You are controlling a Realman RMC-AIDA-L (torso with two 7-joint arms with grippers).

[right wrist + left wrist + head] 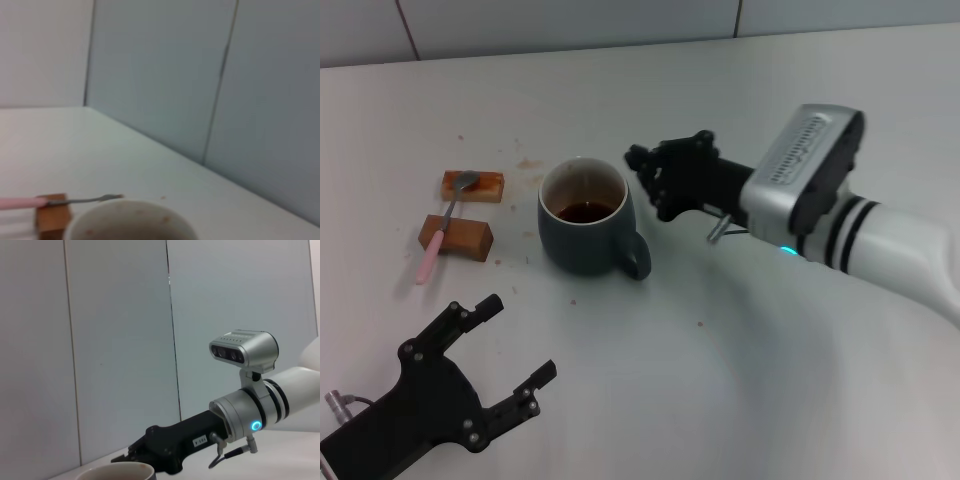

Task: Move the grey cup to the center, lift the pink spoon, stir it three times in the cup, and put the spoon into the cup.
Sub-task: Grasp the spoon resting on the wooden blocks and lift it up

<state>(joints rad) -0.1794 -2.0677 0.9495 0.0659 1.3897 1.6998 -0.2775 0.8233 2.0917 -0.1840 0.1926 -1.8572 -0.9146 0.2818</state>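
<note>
The grey cup (585, 232) stands near the middle of the table with brown liquid inside, its handle toward the front right. The pink spoon (440, 232) lies across two brown wooden blocks to the cup's left, its metal bowl on the far block. My right gripper (646, 182) is nearly shut just right of the cup's rim, close to it but apart. My left gripper (520, 336) is open and empty, low at the front left. The cup's rim shows in the left wrist view (116, 470) and in the right wrist view (131, 216), where the spoon (75, 201) also shows.
The far wooden block (473, 186) and the near wooden block (457, 237) hold the spoon off the table. The table (720, 380) is white, with a tiled wall behind. Brown crumbs and stains lie around the cup and blocks.
</note>
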